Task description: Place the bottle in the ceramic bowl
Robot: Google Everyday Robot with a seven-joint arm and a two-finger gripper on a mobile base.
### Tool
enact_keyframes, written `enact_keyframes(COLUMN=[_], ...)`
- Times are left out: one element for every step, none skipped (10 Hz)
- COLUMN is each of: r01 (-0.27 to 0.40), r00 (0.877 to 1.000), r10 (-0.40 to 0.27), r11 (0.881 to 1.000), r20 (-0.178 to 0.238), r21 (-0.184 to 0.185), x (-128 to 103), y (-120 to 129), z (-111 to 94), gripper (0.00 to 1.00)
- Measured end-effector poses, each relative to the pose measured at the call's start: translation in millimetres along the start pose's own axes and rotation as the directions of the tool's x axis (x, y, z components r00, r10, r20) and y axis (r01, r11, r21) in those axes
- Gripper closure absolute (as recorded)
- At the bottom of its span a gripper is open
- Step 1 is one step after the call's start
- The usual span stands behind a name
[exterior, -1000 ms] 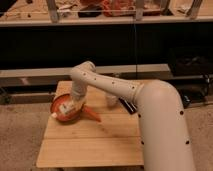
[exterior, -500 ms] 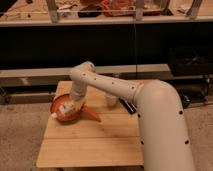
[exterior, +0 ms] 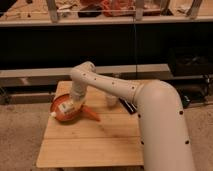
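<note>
arm (exterior: 155, 107): big white one, stretched from lower right up toward the left | elbow (exterior: 84, 72): bent pretty sharply at the top | gripper (exterior: 70, 104): pointed down, hung low left, right under that elbow

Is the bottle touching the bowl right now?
Cannot tell. In the camera view the bottle overlaps the bowl, with the gripper just above it, but neither contact nor a gap shows plainly.

Tool (exterior: 71, 103) over bowl (exterior: 66, 120) — carrot (exterior: 91, 114), cup (exterior: 112, 100) beside.
</note>
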Motion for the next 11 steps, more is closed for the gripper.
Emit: enact_keyframes(r01=[0.000, 0.000, -0.002, -0.003, -0.003, -0.003, -0.002, -0.003, -0.004, -0.005, -0.006], r00=[1.000, 1.000, 1.000, 1.000, 1.000, 1.000, 1.000, 1.000, 1.000, 1.000, 1.000], r10=[0.000, 0.000, 0.002, 0.003, 0.003, 0.003, 0.002, 0.003, 0.004, 0.005, 0.006], r11=[1.000, 1.000, 1.000, 1.000, 1.000, 1.000, 1.000, 1.000, 1.000, 1.000, 1.000], r20=[0.000, 0.000, 0.001, 0.002, 0.002, 0.002, 0.003, 0.004, 0.004, 0.005, 0.006], r21=[0.000, 0.000, 0.000, 0.000, 0.000, 0.000, 0.000, 0.000, 0.000, 0.000, -0.001], x=[0.1, 0.0, -0.1, -0.2, -0.2, -0.4, -0.6, -0.7, -0.7, -0.7, -0.9], y=[0.0, -0.1, -0.1, 0.1, 0.0, -0.2, -0.1, 0.3, 0.5, 0.4, 0.2], z=[0.0, -0.1, -0.2, -0.5, -0.5, -0.6, -0.6, -0.6, -0.6, -0.9, -1.1], gripper=[0.45, 0.45, 0.48, 0.50, 0.50, 0.50, 0.50, 0.50, 0.50, 0.44, 0.41])
